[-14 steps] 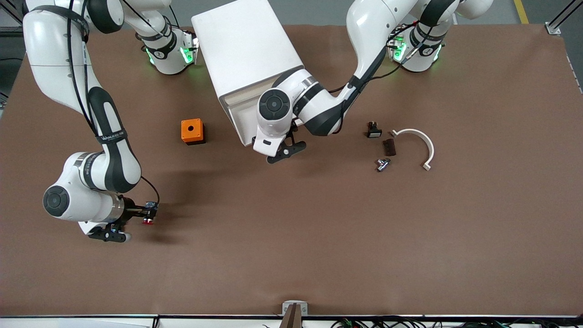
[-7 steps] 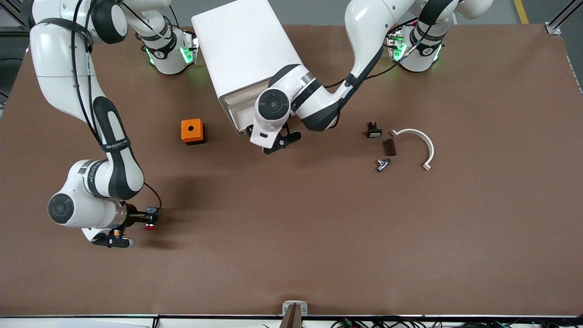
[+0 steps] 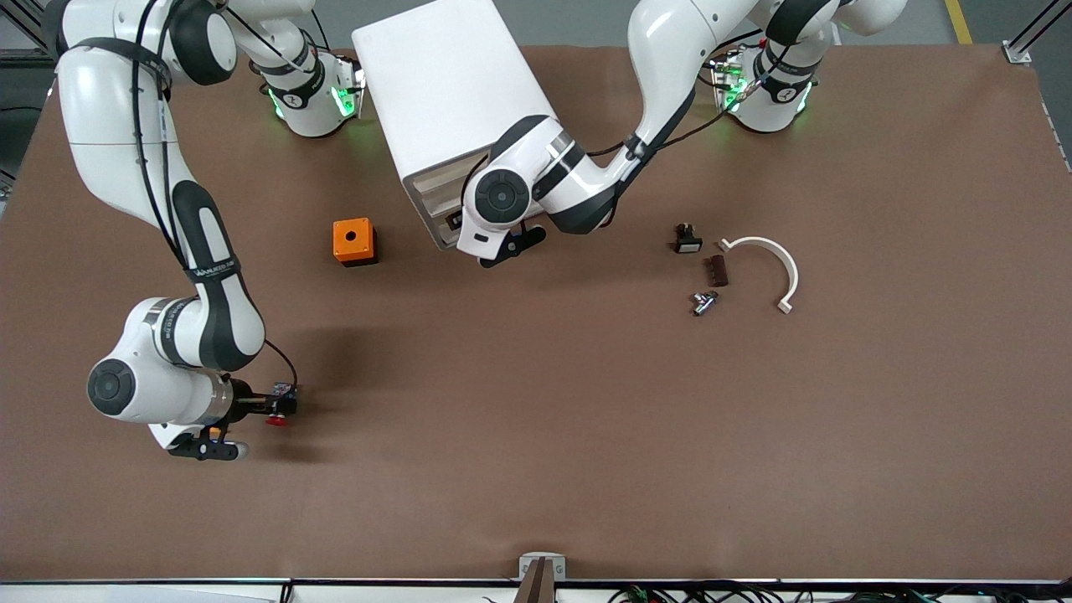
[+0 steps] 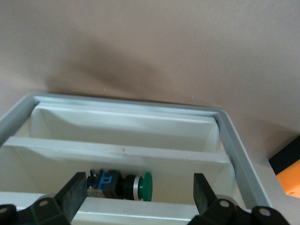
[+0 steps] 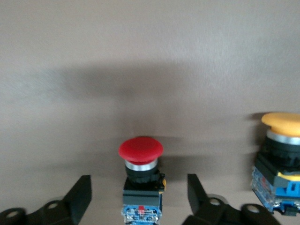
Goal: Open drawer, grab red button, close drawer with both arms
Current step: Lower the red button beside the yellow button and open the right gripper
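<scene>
1. Brown bench (image 3: 586, 435) carries the button (image 3: 280, 409) at the right tool (image 3: 266, 409); left tool (image 3: 494, 243) meets the drawer (image 3: 435, 205).
2. Left tool's fingers (image 4: 72, 192) spread before drawers.
3. Right tool's fingers (image 5: 80, 194) stand apart, flanking the button.

An orange cube with a round hole (image 3: 354, 241) sits on the brown tabletop (image 3: 586, 435). Toward the left arm's end from it: a small black switch (image 3: 688, 239), a dark brown block (image 3: 716, 270), a metal fitting (image 3: 703, 302), a white curved bracket (image 3: 770, 268).
</scene>
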### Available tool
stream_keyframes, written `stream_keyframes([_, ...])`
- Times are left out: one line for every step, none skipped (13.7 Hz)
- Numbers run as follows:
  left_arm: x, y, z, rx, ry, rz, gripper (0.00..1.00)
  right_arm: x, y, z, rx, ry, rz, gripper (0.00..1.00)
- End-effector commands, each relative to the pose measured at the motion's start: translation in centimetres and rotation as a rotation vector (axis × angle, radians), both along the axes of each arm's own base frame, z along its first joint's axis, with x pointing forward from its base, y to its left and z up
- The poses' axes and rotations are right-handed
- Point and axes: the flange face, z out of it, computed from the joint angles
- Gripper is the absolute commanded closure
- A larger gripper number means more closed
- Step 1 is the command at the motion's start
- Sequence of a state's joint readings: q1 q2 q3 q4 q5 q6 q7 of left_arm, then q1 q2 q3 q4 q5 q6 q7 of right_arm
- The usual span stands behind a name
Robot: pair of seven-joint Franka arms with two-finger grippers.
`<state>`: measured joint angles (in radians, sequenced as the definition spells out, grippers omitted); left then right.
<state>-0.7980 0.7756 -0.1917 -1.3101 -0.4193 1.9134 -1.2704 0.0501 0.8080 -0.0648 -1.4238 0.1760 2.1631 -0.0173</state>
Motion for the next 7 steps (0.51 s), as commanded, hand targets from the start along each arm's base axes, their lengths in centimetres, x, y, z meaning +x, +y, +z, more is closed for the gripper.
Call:
stream_keyframes([-0.7,0.3,0.7,-0.016,0.043,0.021,0.0,0.0,0.2,3.9,0.017,0.008,0.002,0.0])
stream_keyframes([-0.7,0.2,0.7,-0.022,0.051,0.025,0.0,-0.2,0.2,5.4,0.015,0.021,0.012,0.0])
stream_keyframes([-0.7,0.2,0.7,-0.022,0.051,0.024,0.0,-0.6,0.2,7.2,0.001,0.037,0.029,0.0])
stream_keyframes([-0.7,0.2,0.8,-0.024,0.049,0.023,0.0,-1.0,0.1,9.1,-0.028,0.05,0.051,0.0])
stream_keyframes([-0.5,0.3,0.9,-0.026,0.048,0.024,0.0,-1.5,-0.1,11.5,-0.064,0.053,0.074,0.0])
stream_keyframes([-0.4,0.4,0.9,-0.028,0.051,0.028,0.0,-2.0,0.0,13.9,-0.101,0.059,0.1,0.0])
stream_keyframes([-0.4,0.4,1.0,-0.034,0.06,0.035,0.0,-2.6,0.5,15.8,-0.127,0.065,0.12,0.0])
